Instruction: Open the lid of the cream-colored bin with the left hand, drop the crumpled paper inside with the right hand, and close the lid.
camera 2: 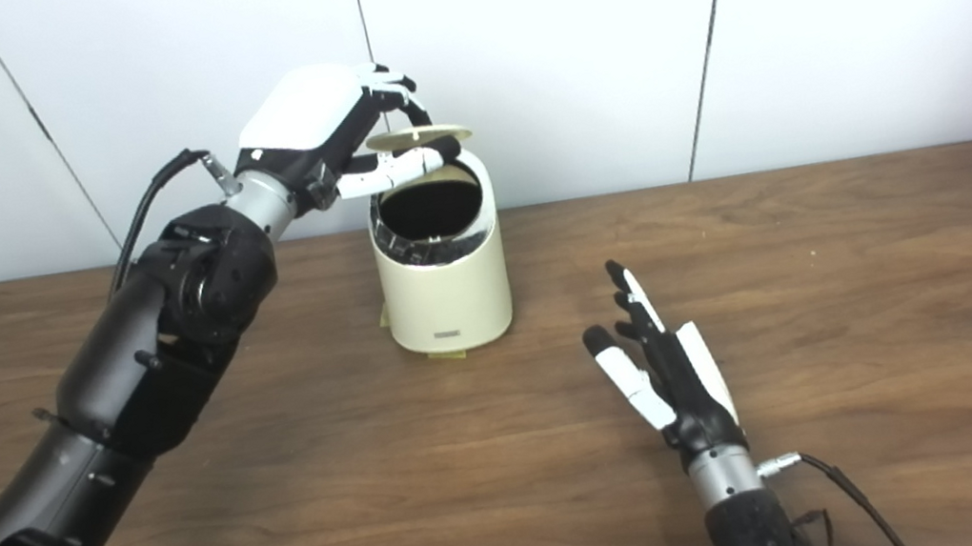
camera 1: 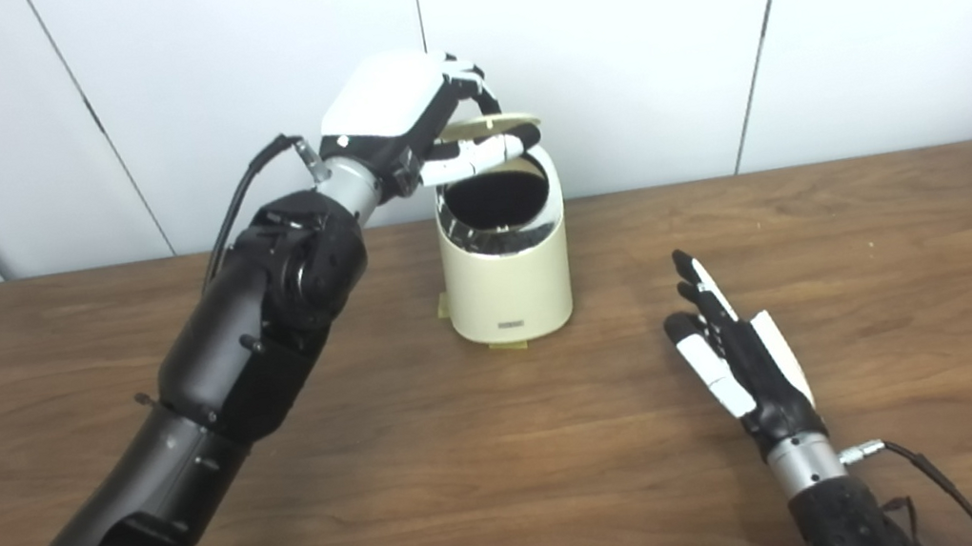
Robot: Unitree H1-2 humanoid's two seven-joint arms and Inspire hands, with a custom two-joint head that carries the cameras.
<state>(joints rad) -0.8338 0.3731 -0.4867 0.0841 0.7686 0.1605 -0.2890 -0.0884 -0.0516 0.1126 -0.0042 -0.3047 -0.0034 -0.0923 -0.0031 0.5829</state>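
Note:
The cream-colored bin [camera 1: 507, 275] stands upright on the wooden table [camera 1: 514, 461] near its far middle. Its round lid [camera 1: 491, 125] is lifted and lies nearly level above the dark opening. My left hand [camera 1: 424, 114] is at the top of the bin, fingers over the lid and thumb under it, shut on the lid. My right hand [camera 1: 734, 351] rests low over the table to the right of the bin, fingers straight and apart, holding nothing. No crumpled paper shows in either view.
Small yellowish tape pieces [camera 1: 443, 306] mark the table at the bin's base. White wall panels [camera 1: 700, 29] stand right behind the table's far edge.

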